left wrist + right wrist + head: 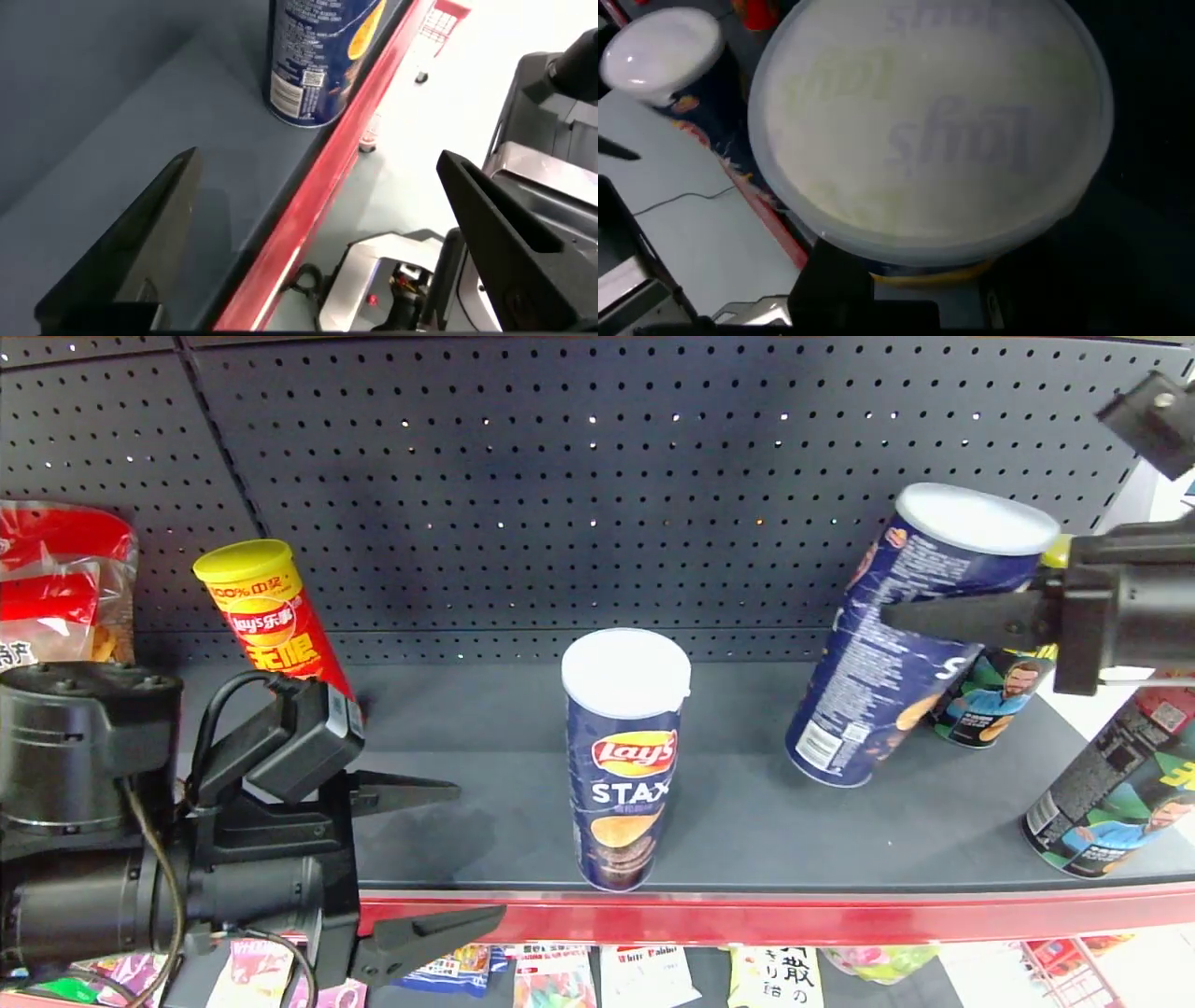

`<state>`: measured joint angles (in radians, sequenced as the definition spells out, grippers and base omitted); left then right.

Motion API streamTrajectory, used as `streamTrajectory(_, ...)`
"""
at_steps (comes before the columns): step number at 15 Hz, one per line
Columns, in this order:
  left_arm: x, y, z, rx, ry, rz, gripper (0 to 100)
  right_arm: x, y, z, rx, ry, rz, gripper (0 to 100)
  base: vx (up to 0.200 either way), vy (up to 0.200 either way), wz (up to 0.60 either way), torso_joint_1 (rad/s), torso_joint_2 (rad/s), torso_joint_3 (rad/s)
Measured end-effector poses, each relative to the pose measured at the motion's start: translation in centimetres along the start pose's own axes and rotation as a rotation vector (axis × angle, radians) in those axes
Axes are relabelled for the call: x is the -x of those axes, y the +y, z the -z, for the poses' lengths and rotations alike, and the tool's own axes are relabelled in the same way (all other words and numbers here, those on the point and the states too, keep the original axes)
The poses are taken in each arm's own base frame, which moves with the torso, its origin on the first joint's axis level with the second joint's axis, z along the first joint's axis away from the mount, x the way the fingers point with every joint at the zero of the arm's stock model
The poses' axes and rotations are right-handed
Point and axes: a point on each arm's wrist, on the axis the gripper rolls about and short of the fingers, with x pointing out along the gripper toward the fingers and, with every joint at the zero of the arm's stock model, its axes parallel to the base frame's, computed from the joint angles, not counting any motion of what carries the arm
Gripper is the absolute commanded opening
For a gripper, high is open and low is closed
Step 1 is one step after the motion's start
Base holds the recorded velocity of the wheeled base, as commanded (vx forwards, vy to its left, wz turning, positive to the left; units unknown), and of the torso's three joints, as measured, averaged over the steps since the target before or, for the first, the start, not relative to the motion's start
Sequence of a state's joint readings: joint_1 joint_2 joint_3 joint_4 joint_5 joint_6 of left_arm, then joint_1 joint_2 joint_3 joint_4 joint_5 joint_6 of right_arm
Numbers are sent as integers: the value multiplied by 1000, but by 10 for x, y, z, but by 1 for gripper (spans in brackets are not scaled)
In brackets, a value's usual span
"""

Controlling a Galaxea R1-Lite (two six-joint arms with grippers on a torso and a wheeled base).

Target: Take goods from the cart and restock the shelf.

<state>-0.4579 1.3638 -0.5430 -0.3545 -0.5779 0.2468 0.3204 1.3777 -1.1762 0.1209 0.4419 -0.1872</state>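
We see a dark grey shelf point(766, 821) with a red lip point(794, 915) and a pegboard point(560, 476) back. An upright blue can point(624, 756) stands mid-shelf just behind the lip, a yellow-lidded can point(271, 616) leans far left, and green cans point(1102, 803) sit right. Our right claw point(920, 607) grips a tilted blue can point(859, 709) near the pegboard, right of the upright one; our left claw point(481, 849) is open and empty, straddling the lip. Left wrist view adds pale floor point(467, 93) past the lip; right wrist view gives us the gripped can's white lid point(924, 131) head-on.
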Motion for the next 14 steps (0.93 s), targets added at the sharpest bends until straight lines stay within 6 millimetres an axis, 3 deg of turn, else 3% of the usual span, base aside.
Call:
streamTrajectory(4,15,-10,7,1,-9,-28,100,-59,-8,-16,17,7,-70,0,0,0,0,0,0,0)
streamTrajectory(8,23,-15,9,-1,-21,-52,100,-109,-5,-13,29,20,-124,0,0,0,0,0,0,0)
streamTrajectory(14,28,-19,11,0,-25,-72,100,-151,-2,-7,33,41,-166,0,0,0,0,0,0,0)
